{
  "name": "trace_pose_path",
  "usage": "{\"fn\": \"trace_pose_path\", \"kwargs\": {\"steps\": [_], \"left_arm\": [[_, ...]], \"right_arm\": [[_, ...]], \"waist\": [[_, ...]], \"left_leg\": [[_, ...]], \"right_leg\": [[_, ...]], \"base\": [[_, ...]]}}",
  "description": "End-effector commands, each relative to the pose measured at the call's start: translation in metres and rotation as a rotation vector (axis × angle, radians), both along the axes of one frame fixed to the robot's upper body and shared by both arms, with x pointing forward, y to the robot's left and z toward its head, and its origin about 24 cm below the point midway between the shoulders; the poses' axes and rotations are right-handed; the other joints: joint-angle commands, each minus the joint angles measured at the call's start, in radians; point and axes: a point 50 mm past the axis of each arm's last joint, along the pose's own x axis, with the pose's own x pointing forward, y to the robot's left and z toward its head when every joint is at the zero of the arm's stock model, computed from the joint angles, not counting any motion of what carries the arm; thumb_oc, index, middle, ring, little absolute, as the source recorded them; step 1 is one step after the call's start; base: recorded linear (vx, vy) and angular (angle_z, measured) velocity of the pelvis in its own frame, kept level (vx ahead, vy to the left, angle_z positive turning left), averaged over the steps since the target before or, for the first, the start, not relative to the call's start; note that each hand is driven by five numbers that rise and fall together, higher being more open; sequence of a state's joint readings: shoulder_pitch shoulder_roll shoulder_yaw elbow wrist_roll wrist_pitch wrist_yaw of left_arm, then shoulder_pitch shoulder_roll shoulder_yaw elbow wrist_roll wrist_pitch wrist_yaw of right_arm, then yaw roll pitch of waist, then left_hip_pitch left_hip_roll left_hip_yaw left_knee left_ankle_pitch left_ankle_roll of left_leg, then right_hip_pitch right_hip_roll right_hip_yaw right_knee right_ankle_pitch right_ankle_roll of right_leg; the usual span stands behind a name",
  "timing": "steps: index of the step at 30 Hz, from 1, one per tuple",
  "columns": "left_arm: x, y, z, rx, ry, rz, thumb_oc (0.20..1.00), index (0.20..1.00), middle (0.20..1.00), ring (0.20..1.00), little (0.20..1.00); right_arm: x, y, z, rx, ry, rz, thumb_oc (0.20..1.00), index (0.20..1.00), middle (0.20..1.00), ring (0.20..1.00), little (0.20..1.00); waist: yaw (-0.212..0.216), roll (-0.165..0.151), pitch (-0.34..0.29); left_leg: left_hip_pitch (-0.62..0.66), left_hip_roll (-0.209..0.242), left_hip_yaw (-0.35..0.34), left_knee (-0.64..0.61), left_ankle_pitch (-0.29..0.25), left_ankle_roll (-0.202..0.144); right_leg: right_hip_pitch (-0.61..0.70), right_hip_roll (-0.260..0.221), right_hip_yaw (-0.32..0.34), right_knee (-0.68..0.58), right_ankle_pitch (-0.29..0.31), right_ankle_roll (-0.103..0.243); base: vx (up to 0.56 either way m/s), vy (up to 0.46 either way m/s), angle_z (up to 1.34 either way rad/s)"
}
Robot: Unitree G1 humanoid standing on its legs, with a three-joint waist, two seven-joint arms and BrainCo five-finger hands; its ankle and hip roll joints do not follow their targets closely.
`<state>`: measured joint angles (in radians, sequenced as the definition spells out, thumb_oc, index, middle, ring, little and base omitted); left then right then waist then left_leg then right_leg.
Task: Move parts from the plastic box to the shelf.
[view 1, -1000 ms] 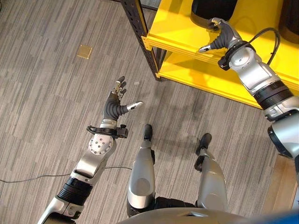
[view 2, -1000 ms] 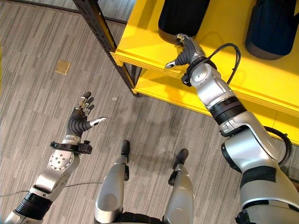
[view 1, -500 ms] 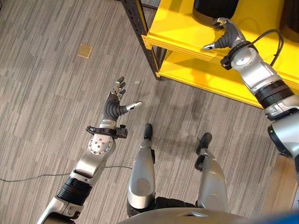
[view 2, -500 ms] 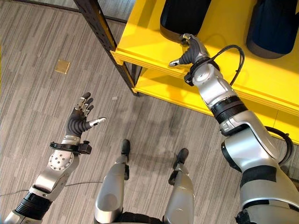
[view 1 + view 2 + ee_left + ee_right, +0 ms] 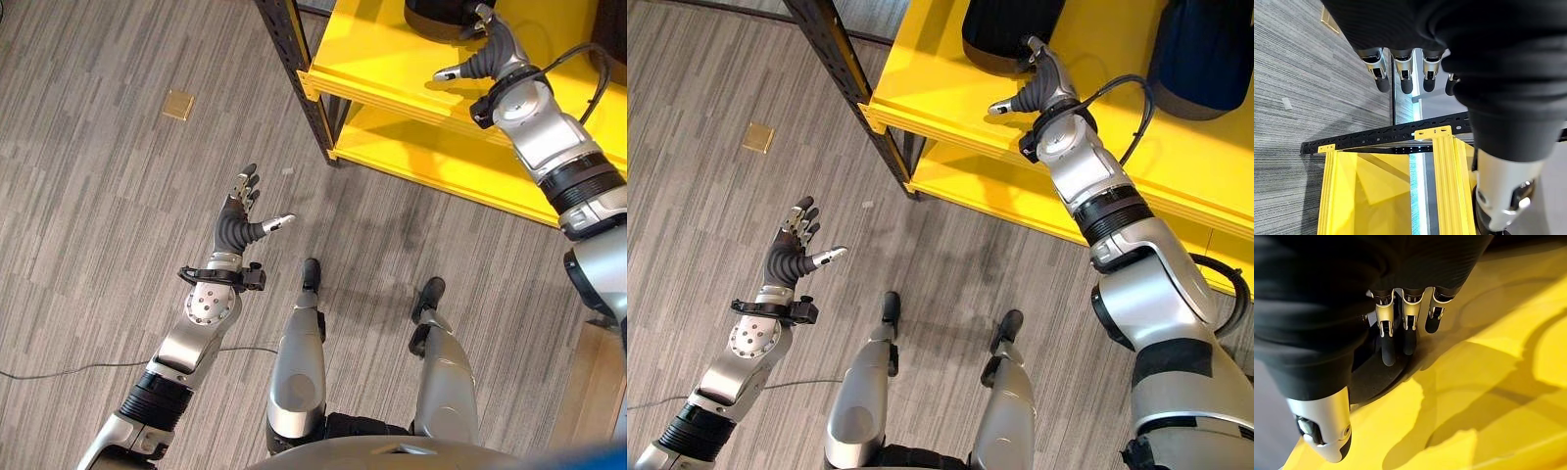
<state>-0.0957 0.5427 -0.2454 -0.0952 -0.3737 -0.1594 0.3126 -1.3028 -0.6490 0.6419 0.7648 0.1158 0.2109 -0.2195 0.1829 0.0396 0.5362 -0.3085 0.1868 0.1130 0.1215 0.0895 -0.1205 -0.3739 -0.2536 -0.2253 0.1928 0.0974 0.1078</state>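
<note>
As it reaches deeper, right hand [image 5: 1043, 80] nearer black part [image 5: 1004, 29].

grey striped floor [image 5: 108, 186], small tan square [image 5: 177, 106] lying on it

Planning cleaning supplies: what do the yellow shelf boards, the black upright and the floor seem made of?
Shelf boards: probably painted sheet metal, smooth and glossy, with a folded front lip. Black upright: likely matte steel, punched with slots. Floor: seemingly grey striped carpet tiles, dull and non-reflective.
</note>
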Motion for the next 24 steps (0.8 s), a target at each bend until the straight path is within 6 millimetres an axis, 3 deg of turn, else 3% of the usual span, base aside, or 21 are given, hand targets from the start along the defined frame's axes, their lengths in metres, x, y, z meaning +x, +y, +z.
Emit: {"fn": "trace_pose_path", "kwargs": {"steps": [1,11,18,24], "left_arm": [[-0.008,-0.001,0.013,0.012,-0.081,-0.032,1.000,1.000,1.000,1.000,1.000],[-0.010,-0.001,0.013,-0.015,-0.093,-0.027,1.000,1.000,1.000,1.000,1.000],[-0.014,-0.002,0.013,-0.026,-0.099,-0.033,1.000,1.000,1.000,1.000,1.000],[-0.017,-0.002,0.015,-0.042,-0.119,-0.018,1.000,1.000,1.000,1.000,1.000]], "right_arm": [[-0.013,0.000,0.060,-0.003,-0.194,0.014,1.000,1.000,1.000,1.000,1.000],[-0.016,-0.003,0.042,0.042,-0.187,-0.016,1.000,1.000,1.000,1.000,1.000],[-0.030,0.021,0.027,0.072,-0.144,0.138,1.000,1.000,1.000,1.000,1.000],[-0.043,0.035,0.001,0.126,-0.044,0.278,1.000,1.000,1.000,1.000,1.000]], "waist": [[0.028,-0.004,-0.016],[0.009,-0.007,-0.016],[-0.019,-0.018,-0.016],[-0.047,-0.026,-0.016]], "left_leg": [[-0.038,-0.001,0.006,0.091,-0.060,0.046],[-0.031,-0.002,0.016,0.089,-0.065,0.051],[-0.010,-0.004,0.033,0.073,-0.065,0.054],[0.013,-0.005,0.048,0.062,-0.064,0.055]], "right_leg": [[0.015,0.008,-0.046,0.086,-0.106,-0.004],[0.014,0.008,-0.030,0.083,-0.105,-0.002],[0.022,0.013,-0.013,0.068,-0.098,0.003],[0.036,0.018,0.001,0.058,-0.097,0.005]], "base": [[0.00,0.000,0.00],[-0.01,0.009,0.01],[-0.03,0.005,-0.01],[-0.04,0.005,-0.04]]}}
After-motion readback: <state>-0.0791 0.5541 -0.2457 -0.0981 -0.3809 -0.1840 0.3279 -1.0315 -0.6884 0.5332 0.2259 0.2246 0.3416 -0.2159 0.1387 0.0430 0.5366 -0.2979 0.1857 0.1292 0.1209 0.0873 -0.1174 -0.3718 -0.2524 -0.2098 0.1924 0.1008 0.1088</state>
